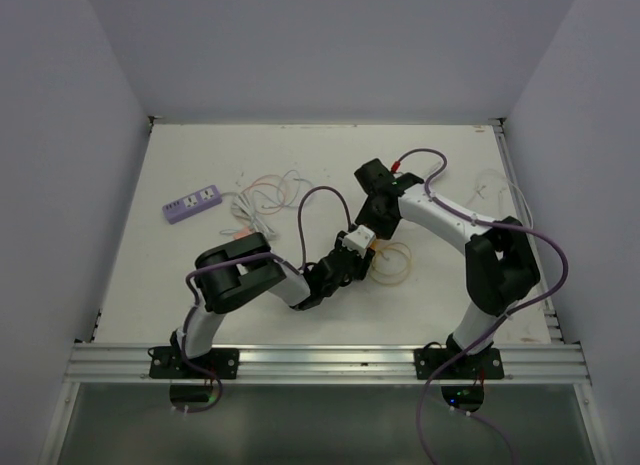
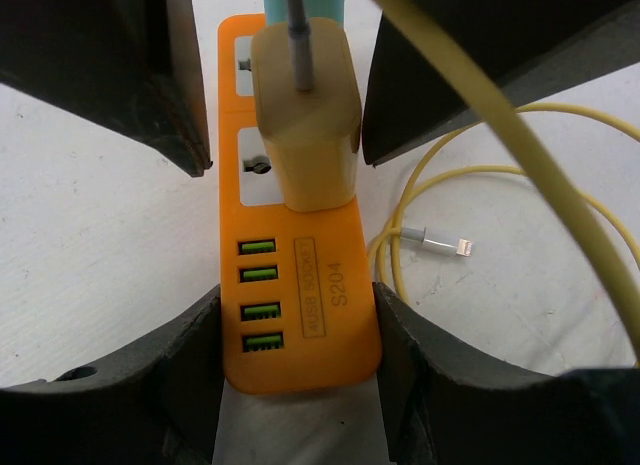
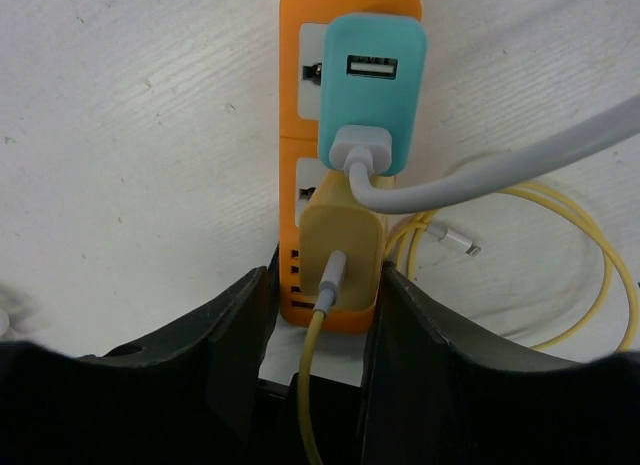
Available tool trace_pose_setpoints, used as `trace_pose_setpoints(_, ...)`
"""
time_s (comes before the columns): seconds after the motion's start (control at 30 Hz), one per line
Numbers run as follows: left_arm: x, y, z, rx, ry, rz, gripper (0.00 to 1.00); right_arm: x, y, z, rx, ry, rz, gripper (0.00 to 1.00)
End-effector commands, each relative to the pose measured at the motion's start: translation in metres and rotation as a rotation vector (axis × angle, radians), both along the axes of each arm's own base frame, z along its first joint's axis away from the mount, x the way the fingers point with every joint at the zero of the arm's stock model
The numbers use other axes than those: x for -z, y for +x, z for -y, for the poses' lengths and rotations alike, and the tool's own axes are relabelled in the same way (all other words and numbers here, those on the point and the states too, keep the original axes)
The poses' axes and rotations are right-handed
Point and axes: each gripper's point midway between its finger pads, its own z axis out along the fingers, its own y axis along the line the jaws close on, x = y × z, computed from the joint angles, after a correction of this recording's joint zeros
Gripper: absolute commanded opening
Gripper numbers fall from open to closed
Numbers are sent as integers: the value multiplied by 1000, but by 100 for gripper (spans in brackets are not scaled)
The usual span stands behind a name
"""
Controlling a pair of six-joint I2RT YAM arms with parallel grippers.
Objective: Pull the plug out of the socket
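On the desk (image 1: 320,155), a power strip (image 2: 300,315) holds a charger plug (image 2: 305,115) with a second charger (image 3: 372,85) just beside it. A coiled cable (image 1: 397,263) lies to the right, and a spare power strip (image 1: 192,202) lies far left.

White table (image 1: 200,155) — pale lilac walls (image 1: 320,45)

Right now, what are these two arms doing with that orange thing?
They are setting up to unplug a charger. The left gripper straddles the USB end of the orange power strip, fingers against its sides, apparently to steady it. The right gripper has its fingers either side of the yellow plug, not yet tight on it. The plug is in its socket, beside a teal plug.
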Motion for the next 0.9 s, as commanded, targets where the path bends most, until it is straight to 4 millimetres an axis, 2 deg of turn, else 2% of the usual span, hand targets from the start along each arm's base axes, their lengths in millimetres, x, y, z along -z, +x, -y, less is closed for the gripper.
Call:
trace_pose_setpoints(0.0, 28, -4, -5, 16, 70, -44, 17, -1, 3, 4, 42, -23, 14, 49)
trace_pose_setpoints(0.03, 31, -5, -6, 16, 76, -50, 15, -2, 3, 4, 44, -23, 15, 45)
trace_pose_setpoints(0.07, 33, -5, -6, 10, 73, -64, 9, -3, 3, 3, 43, -22, 13, 35)
trace_pose_setpoints(0.13, 37, -5, -4, 9, 90, -86, 4, -7, 4, 2, 45, -11, 17, 24)
trace_pose_setpoints(0.17, 38, -6, -2, 16, 92, -93, 0, -9, 4, 0, 41, -4, 16, 16)
trace_pose_setpoints(0.3, 43, -7, -1, 15, 128, -108, 0, -18, 5, -5, 46, 23, 20, 0)
trace_pose_setpoints(0.6, 57, -12, -3, 4, 158, -160, 0, -50, 10, -6, 59, 75, 105, 0)
trace_pose_setpoints(0.87, 60, -13, -5, -11, 148, -186, 0, -60, 13, 3, 93, 110, 162, 0)
